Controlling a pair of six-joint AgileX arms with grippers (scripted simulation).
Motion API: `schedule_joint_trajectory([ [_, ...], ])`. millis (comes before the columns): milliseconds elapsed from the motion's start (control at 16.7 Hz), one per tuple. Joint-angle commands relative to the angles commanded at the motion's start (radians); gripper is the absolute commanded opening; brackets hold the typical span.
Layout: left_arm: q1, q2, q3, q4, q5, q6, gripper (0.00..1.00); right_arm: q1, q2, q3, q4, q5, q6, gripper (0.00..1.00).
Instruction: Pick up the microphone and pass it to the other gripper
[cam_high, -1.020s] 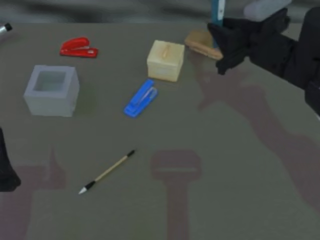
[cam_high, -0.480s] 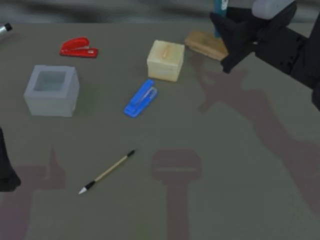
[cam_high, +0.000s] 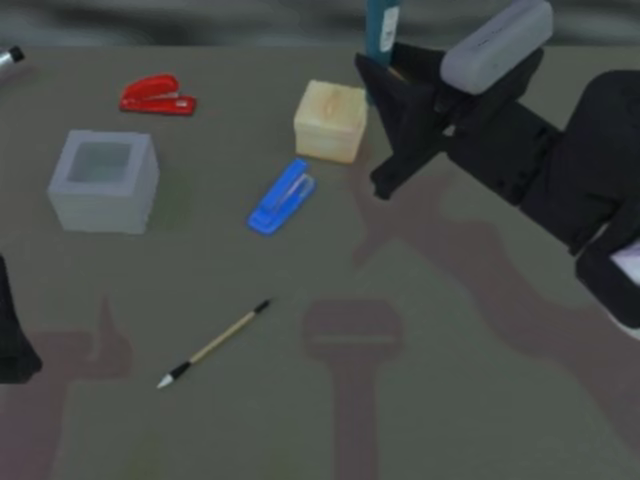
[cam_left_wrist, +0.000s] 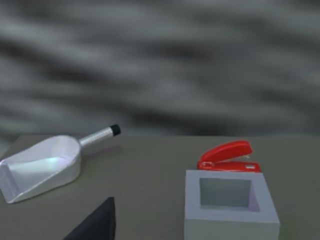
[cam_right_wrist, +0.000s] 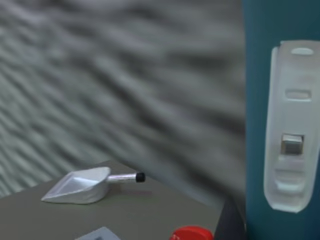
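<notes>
The microphone (cam_high: 382, 25) is a slim teal stick held upright above the far middle of the table, and its head is out of view. My right gripper (cam_high: 380, 108) is shut on it, raised well above the table just right of the cream box. In the right wrist view the teal body (cam_right_wrist: 257, 125) and its white switch panel (cam_right_wrist: 292, 125) loom very close. The other gripper, my left gripper (cam_high: 12, 345), is parked at the table's front left edge. One of its dark fingers (cam_left_wrist: 95, 225) shows far to one side in the left wrist view, with nothing held.
On the table are a grey hollow box (cam_high: 104, 180), a red stapler (cam_high: 157, 95), a blue stapler (cam_high: 281, 196), a cream box (cam_high: 331, 120) and a thin brush (cam_high: 214, 343). A silver scoop (cam_left_wrist: 42, 167) lies at the far left corner.
My right gripper has swung to the left with the microphone in it and now covers the tan block at the back. The left arm has stayed put.
</notes>
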Motion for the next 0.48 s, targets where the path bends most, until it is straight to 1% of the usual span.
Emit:
schedule_joint_trajectory([
  [120,0.0,0.0,0.0,0.0,0.0,0.0,1.0,0.05,-0.021,-0.026,0.028,0.048,0.004,0.0],
  [180,0.0,0.0,0.0,0.0,0.0,0.0,1.0,0.062,-0.026,-0.032,0.035,0.06,0.005,0.0],
  [480,0.0,0.0,0.0,0.0,0.0,0.0,1.0,0.062,-0.024,-0.031,0.034,0.059,0.006,0.0],
])
